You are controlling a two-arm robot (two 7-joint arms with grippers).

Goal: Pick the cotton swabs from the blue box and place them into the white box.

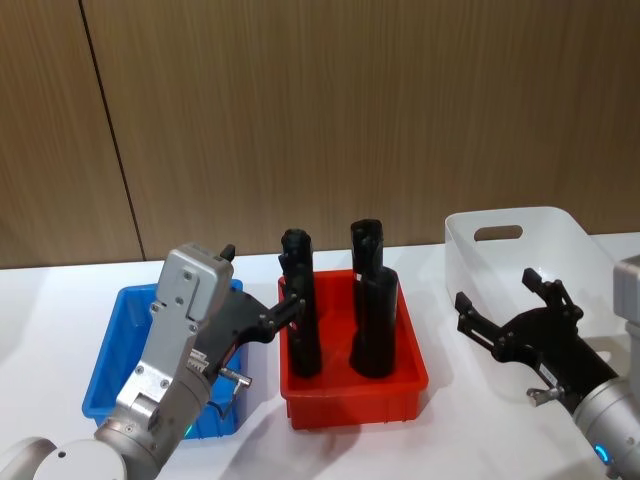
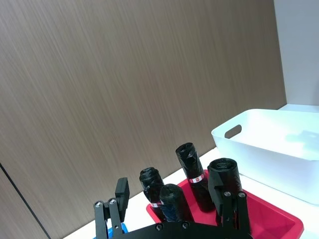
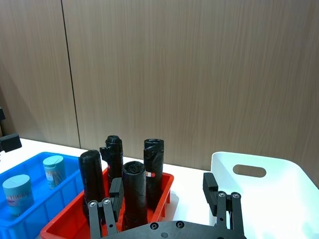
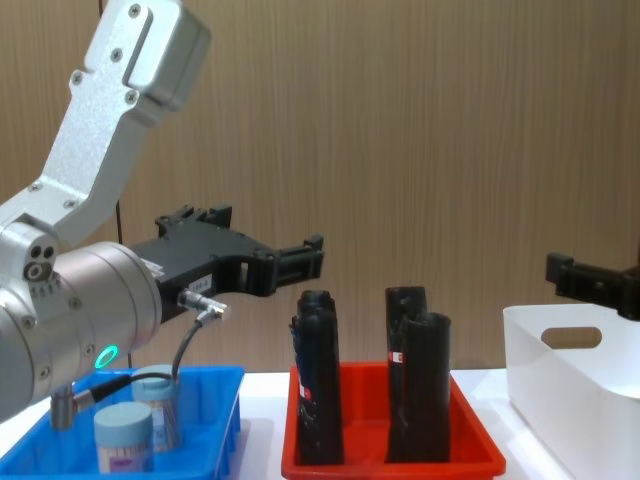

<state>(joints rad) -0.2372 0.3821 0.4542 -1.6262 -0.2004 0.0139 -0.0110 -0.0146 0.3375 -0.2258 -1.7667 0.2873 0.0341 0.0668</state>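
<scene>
We see two swabs [image 3: 54,171] in the blue box [image 1: 110,350], label print unreadable; left gripper [image 1: 262,280] above it, jaws apart; right gripper [image 1: 497,290] near the white box [image 1: 570,245], jaws likewise apart.

Head view looks down, chest view level across the table [image 1: 60,300], wrist views toward the wall [image 1: 300,100]; all share the red tray [image 1: 355,405] and white box [image 1: 480,265]

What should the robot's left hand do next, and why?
I'd guess it should lower the left gripper toward one of the cotton swabs. It hangs open and empty above the blue box, where two jars stand upright, untouched. The right gripper hovers open by the white box.
</scene>
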